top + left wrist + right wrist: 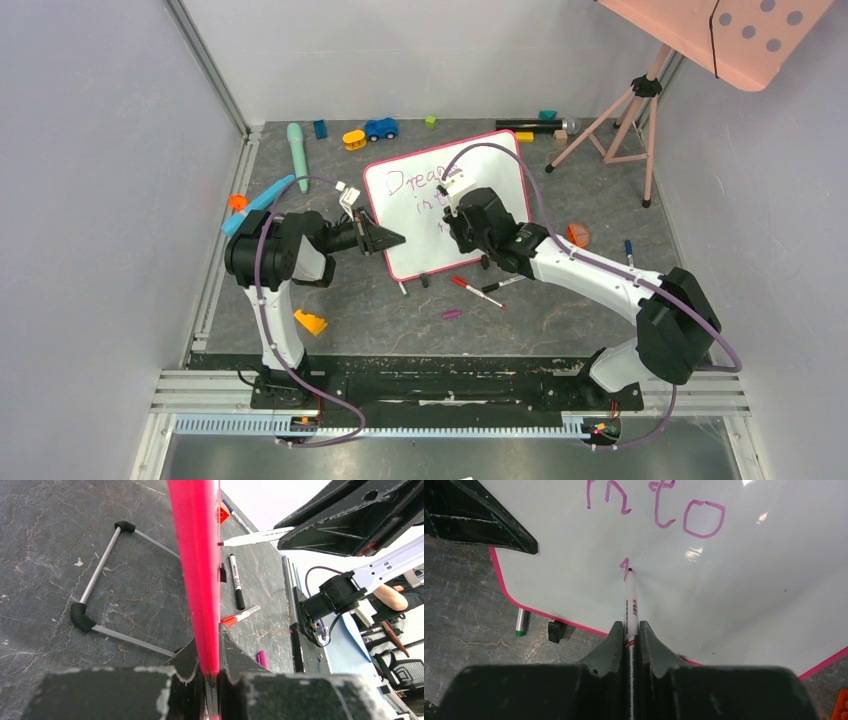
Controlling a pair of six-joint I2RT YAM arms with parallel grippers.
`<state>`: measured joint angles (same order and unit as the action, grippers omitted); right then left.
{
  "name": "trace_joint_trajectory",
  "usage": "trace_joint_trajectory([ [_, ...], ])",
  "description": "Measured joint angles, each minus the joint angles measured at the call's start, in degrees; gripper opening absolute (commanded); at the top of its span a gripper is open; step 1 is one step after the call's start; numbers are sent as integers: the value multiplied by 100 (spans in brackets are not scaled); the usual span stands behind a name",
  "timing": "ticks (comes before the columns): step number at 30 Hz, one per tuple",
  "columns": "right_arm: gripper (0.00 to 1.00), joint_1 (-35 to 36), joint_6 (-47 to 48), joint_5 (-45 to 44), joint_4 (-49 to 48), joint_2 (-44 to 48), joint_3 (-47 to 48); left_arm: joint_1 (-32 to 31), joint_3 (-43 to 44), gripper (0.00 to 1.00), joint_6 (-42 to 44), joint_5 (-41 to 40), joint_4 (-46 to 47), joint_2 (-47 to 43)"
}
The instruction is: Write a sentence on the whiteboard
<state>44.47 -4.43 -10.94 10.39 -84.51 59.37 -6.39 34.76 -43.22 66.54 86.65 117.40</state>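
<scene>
The whiteboard (410,235), white with a pink-red frame, stands tilted at the table's middle. My left gripper (385,240) is shut on its left edge; in the left wrist view the red frame (197,570) runs between the jaws (210,667). My right gripper (458,215) is shut on a white marker (629,600) whose tip touches the board. The sentence (659,510) is in purple: "into" shows above the tip, and a short first stroke (623,565) of a third line sits at the tip. "Drea" (412,180) shows in the top view; the arm hides the rest.
Loose markers (477,291) and a purple cap (452,314) lie in front of the board. A black clip foot (555,631) and a green-ended marker (520,622) sit by its lower edge. Toys lie at the back; a tripod (620,120) stands at the back right.
</scene>
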Motion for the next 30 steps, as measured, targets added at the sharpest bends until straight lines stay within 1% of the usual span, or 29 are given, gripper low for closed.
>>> trace_joint_trajectory([
  [17,0,-81,0,-66,48,-7,127,0,0,2,0,0,-2,0],
  [26,0,-151,4,61,-7,348,22,0,0,2,0,2,0,0],
  [30,0,-151,4,74,0,356,-85,0,0,2,0,2,0,0],
])
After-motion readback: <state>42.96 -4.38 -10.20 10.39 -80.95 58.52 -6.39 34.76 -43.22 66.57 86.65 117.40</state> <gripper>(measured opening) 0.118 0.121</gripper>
